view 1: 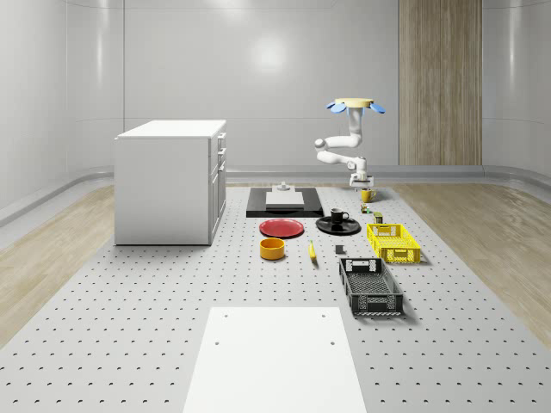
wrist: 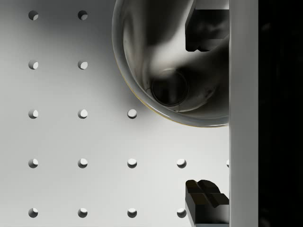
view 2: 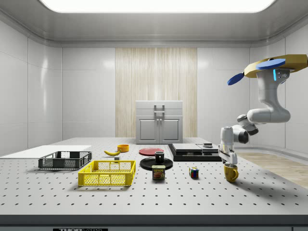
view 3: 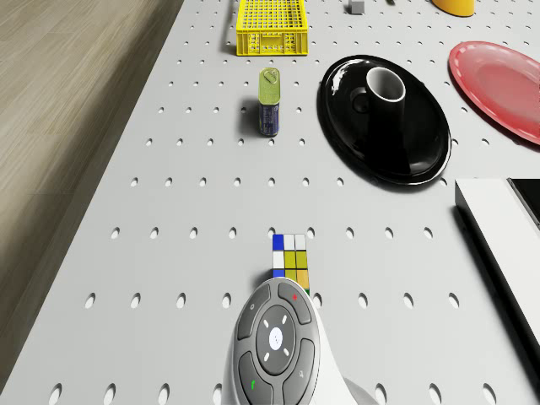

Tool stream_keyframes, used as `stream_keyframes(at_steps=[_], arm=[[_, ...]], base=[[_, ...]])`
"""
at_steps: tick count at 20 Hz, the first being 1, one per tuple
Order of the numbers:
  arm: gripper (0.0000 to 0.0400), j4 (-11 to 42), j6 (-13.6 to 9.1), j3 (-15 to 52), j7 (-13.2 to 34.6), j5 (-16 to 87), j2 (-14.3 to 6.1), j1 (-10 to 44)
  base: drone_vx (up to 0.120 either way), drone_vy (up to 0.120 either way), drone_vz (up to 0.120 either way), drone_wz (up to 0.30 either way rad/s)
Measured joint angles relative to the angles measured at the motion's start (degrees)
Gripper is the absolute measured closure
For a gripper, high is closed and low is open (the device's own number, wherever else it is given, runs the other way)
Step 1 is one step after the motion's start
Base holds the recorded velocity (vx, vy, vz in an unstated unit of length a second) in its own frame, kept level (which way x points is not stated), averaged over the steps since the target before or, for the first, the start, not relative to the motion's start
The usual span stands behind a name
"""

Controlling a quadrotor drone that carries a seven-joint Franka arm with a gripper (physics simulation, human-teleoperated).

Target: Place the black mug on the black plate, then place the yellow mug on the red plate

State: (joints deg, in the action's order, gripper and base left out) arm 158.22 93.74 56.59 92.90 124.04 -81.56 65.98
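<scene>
First half done: black mug (view 1: 339, 214) standing on black plate (view 1: 323, 227), centre of whole-scene view. Left to do: yellow mug (view 2: 231, 173), on worktop (view 2: 144, 202) lower right in side view, well apart from red plate (view 1: 281, 228). End effector (view 2: 230, 161) just above, fingers apart astride rim; drone (view 2: 274, 65) hovering overhead

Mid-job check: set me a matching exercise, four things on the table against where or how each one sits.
1. black mug
2. yellow mug
3. red plate
4. can

A. right under the open gripper, with the drone hovering above
B. standing near the yellow crate
C. on the black plate
D. nothing on it

Pairs: 1-C, 2-A, 3-D, 4-B
</scene>
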Motion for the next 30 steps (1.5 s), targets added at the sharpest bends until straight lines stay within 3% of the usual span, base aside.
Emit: stream_keyframes(at_steps=[3,8,19,25,30], arm=[[0.0192,0.01,-0.13,-0.03,-0.09,0.06,0.13,-0.11],[0.0262,0.04,-0.33,-0.07,-0.22,0.17,0.35,-0.28],[0.0288,1.02,-1.6,1.37,-0.38,-1.05,0.65,-0.97],[0.029,2.55,-3.23,4.22,-0.25,-3.71,0.65,-1.63],[0.029,3.0,-3.71,5.17,-0.18,-4.62,0.64,-1.78]], base=[[0.0,0.0,0.0,0.0],[0.0,0.0,0.0,0.0],[0.0,0.0,0.0,0.0],[0.007,0.0,0.12,0.0],[0.12,-0.112,0.12,0.0]])
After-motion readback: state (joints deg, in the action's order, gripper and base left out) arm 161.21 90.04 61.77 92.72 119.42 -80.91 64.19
